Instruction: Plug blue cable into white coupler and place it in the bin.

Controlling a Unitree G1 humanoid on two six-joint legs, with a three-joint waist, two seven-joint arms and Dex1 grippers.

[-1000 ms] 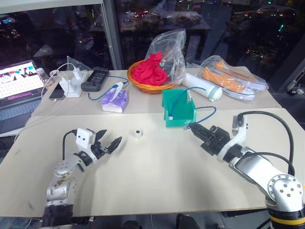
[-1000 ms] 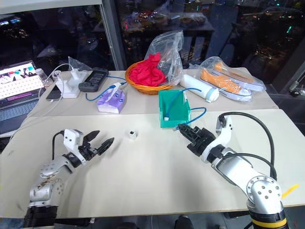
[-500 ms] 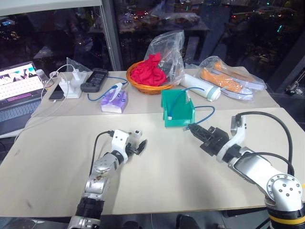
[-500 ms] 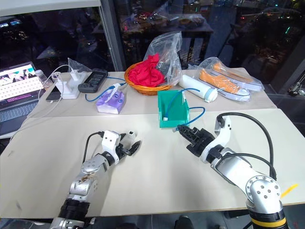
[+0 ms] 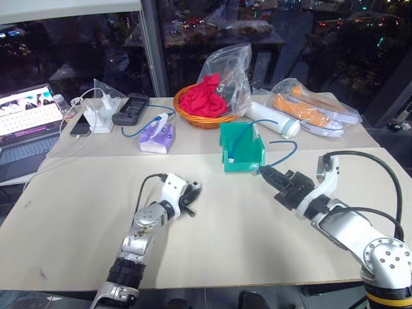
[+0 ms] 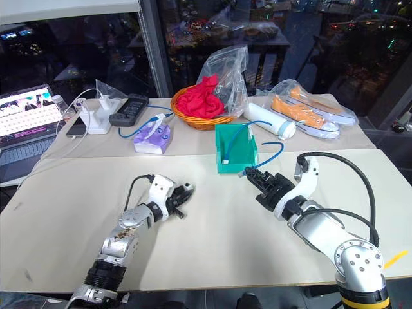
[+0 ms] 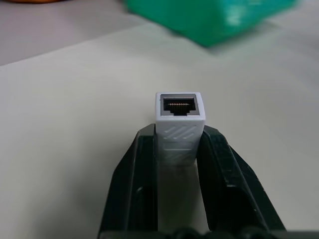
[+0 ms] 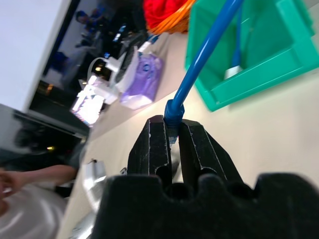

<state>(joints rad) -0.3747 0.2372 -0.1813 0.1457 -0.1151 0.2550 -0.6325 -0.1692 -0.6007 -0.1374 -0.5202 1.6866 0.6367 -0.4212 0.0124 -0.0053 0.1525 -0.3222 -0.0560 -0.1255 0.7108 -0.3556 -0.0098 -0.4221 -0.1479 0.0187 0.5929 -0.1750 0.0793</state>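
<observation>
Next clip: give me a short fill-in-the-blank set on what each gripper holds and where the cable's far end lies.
1. The left gripper is shut on the white ____.
2. The right gripper pinches one end of the ____ cable.
3. The cable's other end is outside the green ____.
4. The coupler's socket is ____, with no plug in it.

Missing words: coupler; blue; bin; empty

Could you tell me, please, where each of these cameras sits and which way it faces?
Head eyes: look forward and down over the beige table; both arms show.
Left wrist: looks along the left gripper, shut on the small white plastic coupler.
Right wrist: looks along the right gripper, shut on the thin light-blue cable.
All views show the teal plastic bin.
</observation>
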